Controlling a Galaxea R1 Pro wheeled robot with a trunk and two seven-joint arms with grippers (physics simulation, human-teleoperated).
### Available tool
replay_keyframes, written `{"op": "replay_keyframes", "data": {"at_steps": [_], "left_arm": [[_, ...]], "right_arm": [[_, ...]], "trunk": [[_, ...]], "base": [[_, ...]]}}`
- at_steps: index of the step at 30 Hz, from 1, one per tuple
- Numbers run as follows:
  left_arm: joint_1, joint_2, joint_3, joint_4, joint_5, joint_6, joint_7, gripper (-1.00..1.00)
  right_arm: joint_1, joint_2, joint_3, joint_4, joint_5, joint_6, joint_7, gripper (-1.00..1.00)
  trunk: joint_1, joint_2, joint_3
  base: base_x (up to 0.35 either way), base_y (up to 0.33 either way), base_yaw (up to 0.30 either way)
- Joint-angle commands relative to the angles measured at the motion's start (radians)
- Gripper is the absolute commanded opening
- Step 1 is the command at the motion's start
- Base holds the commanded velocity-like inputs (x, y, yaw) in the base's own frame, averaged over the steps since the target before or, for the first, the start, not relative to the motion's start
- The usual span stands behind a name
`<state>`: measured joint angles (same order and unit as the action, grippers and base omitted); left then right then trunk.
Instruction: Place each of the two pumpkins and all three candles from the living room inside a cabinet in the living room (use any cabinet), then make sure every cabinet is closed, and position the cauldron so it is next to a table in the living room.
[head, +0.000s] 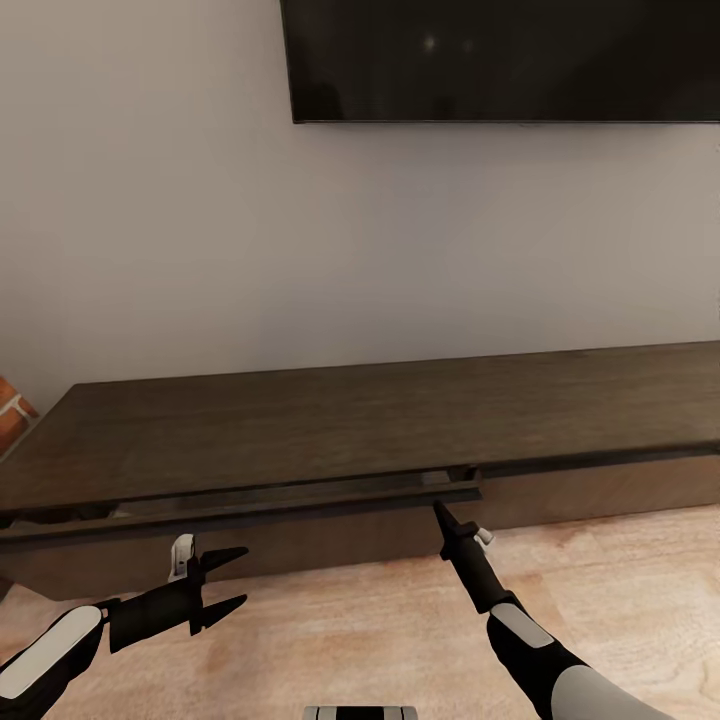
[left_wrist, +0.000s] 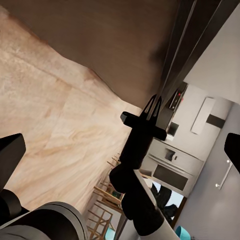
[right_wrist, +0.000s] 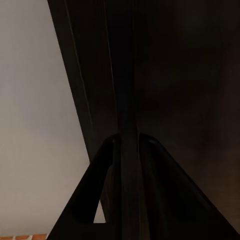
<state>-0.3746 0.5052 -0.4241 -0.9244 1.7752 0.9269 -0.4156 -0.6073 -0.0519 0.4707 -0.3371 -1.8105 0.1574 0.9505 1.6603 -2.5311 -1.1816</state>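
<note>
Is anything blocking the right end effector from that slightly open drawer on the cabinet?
Nothing visible. The right end effector is already at the near edge of the cabinet's slightly open drawer, and in the right wrist view its fingers sit on either side of that edge. The left end effector hangs open, lower, off to the side.

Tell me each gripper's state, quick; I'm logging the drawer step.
Left gripper: open, holding nothing.
Right gripper: shut on the top edge of the long dark-brown wooden cabinet's slightly open drawer front.
</note>
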Motion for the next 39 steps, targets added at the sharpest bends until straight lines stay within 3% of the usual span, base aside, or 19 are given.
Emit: {"op": "replay_keyframes", "data": {"at_steps": [1,26,31,39], "left_arm": [[-0.001,0.001,-0.004,0.001,-0.002,0.000,-0.008,1.00],[-0.001,0.001,-0.004,0.001,-0.002,-0.002,-0.006,1.00],[0.005,-0.001,-0.017,-0.026,-0.002,0.019,-0.014,1.00],[0.005,-0.002,-0.013,-0.069,-0.003,0.020,-0.012,1.00]], "right_arm": [[0.000,0.000,0.011,0.015,-0.010,0.009,0.004,-1.00],[0.000,-0.002,0.011,0.015,-0.013,0.002,0.005,-1.00],[-0.002,-0.027,0.026,-0.004,0.002,0.001,0.001,-1.00],[-0.003,-0.029,0.035,-0.004,0.001,-0.007,0.002,-1.00]], "trunk": [[0.000,0.000,-0.001],[0.000,0.000,-0.001],[0.000,0.000,-0.001],[0.000,0.000,-0.001]], "base": [[-0.006,0.000,0.000],[-0.001,0.000,0.000],[-0.042,0.000,0.000],[-0.151,0.000,0.000]]}}
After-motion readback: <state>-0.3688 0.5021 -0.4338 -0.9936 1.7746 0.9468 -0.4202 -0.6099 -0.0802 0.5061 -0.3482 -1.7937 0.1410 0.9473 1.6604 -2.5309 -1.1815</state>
